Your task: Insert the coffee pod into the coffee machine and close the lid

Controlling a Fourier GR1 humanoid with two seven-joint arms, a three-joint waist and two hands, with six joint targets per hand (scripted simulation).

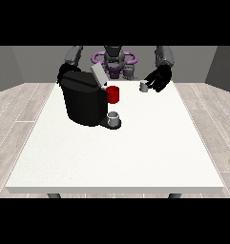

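One white table (pixel 135 157) fills most of the view, set on a pale wood-plank floor (pixel 21 102) with grey walls behind. A black coffee machine (pixel 83 102) stands at the table's left, its grey lid (pixel 99 75) tilted up, a red pod holder on its front and a small grey cup (pixel 114 118) on its tray. The hand at the view's right (pixel 157 80) reaches over the far edge, fingers curled round the grey coffee pod (pixel 144 86). The hand at the view's left (pixel 64 72) sits behind the machine; I cannot tell how its fingers lie.
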